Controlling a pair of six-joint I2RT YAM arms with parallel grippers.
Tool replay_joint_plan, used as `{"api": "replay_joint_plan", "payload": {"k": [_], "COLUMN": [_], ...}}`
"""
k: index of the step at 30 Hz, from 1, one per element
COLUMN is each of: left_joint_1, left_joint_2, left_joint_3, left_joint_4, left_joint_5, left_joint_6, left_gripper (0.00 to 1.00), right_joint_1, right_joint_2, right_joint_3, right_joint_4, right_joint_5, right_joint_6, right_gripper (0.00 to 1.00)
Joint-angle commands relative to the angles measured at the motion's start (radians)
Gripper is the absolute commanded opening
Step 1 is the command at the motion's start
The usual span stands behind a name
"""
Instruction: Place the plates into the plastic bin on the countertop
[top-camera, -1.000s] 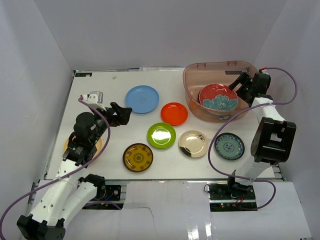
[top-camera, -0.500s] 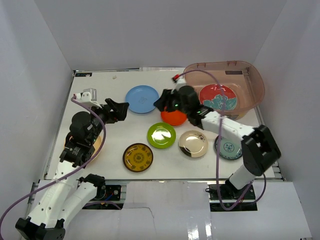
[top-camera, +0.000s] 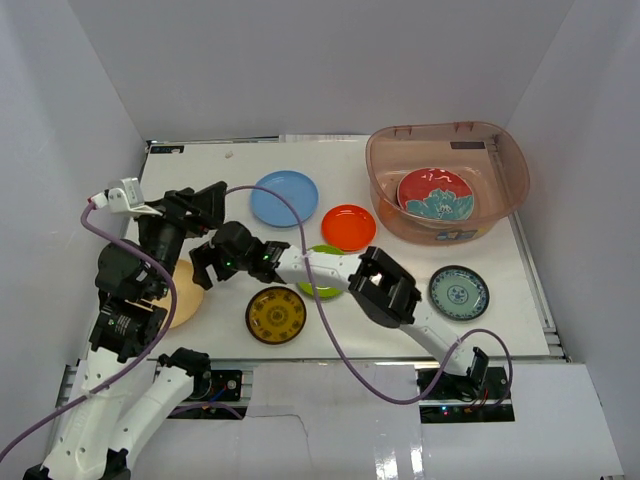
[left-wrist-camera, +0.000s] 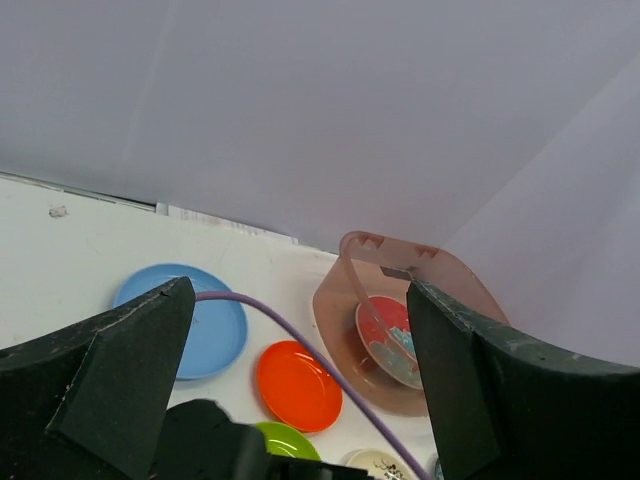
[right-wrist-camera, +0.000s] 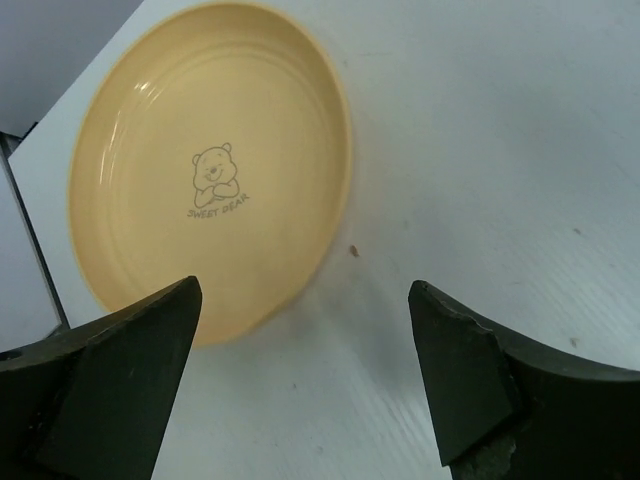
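Plates lie on the white countertop (top-camera: 230, 170): light blue (top-camera: 284, 197), orange (top-camera: 349, 227), green (top-camera: 326, 288) partly under my right arm, brown-yellow (top-camera: 276, 314), teal patterned (top-camera: 459, 292) and tan (top-camera: 185, 293). A red floral plate (top-camera: 436, 194) leans inside the plastic bin (top-camera: 447, 135) at the back right. My right gripper (top-camera: 204, 266) reaches far left and stands open just beside the tan plate (right-wrist-camera: 210, 170), nothing between its fingers (right-wrist-camera: 120, 380). My left gripper (top-camera: 198, 202) hangs open above the table's left side, looking toward the bin (left-wrist-camera: 400, 260).
My right arm (top-camera: 380, 290) lies stretched across the middle of the table and covers whatever is beneath it. Its purple cable (top-camera: 300, 215) arcs over the blue and green plates. White walls close in the table on three sides.
My right arm swung from the bin leftward across the table to the tan plate. My left arm pulled back and to the left, uncovering more of the tan plate.
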Motion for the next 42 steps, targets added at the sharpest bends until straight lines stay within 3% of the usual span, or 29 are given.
{"api": "replay_joint_plan", "payload": {"k": [1, 6, 9, 10, 12, 13, 18, 27, 30, 36, 39, 42], "left_joint_1": [-0.003, -0.003, -0.002, -0.002, -0.003, -0.003, -0.003, -0.002, -0.003, -0.002, 0.001, 0.006], "left_joint_2": [0.005, 0.009, 0.013, 0.014, 0.017, 0.020, 0.031, 0.074, 0.144, 0.270, 0.354, 0.468], "left_joint_3": [0.016, 0.000, 0.000, 0.000, -0.003, -0.004, -0.021, 0.023, 0.088, 0.141, 0.141, 0.135], "left_joint_4": [-0.027, -0.040, -0.052, -0.058, -0.066, -0.075, -0.110, -0.133, -0.193, -0.219, -0.201, -0.178], "left_joint_5": [-0.019, -0.012, -0.013, -0.016, -0.035, -0.041, -0.107, -0.216, -0.208, -0.167, -0.153, -0.122], "left_joint_6": [-0.004, -0.004, 0.006, 0.016, 0.032, 0.048, 0.125, 0.190, 0.159, 0.076, 0.035, -0.007], "left_gripper": [0.98, 0.98, 0.98, 0.98, 0.98, 0.98, 0.98, 0.98, 0.98, 0.98, 0.98, 0.98], "right_joint_1": [0.029, 0.063, 0.078, 0.083, 0.085, 0.083, 0.085, 0.017, -0.061, -0.300, -0.472, -0.706], "right_joint_2": [0.074, 0.166, 0.203, 0.205, 0.197, 0.180, 0.105, -0.138, -0.301, -0.626, -0.821, -0.950], "right_joint_3": [0.170, 0.231, 0.261, 0.258, 0.227, 0.213, 0.129, -0.041, -0.211, -0.543, -0.672, -0.775], "right_joint_4": [-0.162, -0.177, -0.191, -0.185, -0.166, -0.145, -0.068, 0.131, 0.208, 0.259, 0.259, 0.255], "right_joint_5": [0.077, 0.137, 0.189, 0.205, 0.213, 0.225, 0.283, 0.347, 0.355, 0.433, 0.440, 0.339], "right_joint_6": [-0.093, -0.128, -0.156, -0.156, -0.154, -0.150, -0.122, -0.090, -0.069, -0.085, -0.095, -0.047], "right_gripper": [0.91, 0.86, 0.67, 0.56, 0.46, 0.35, 0.08, 0.08, 0.08, 0.08, 0.08, 0.08]}}
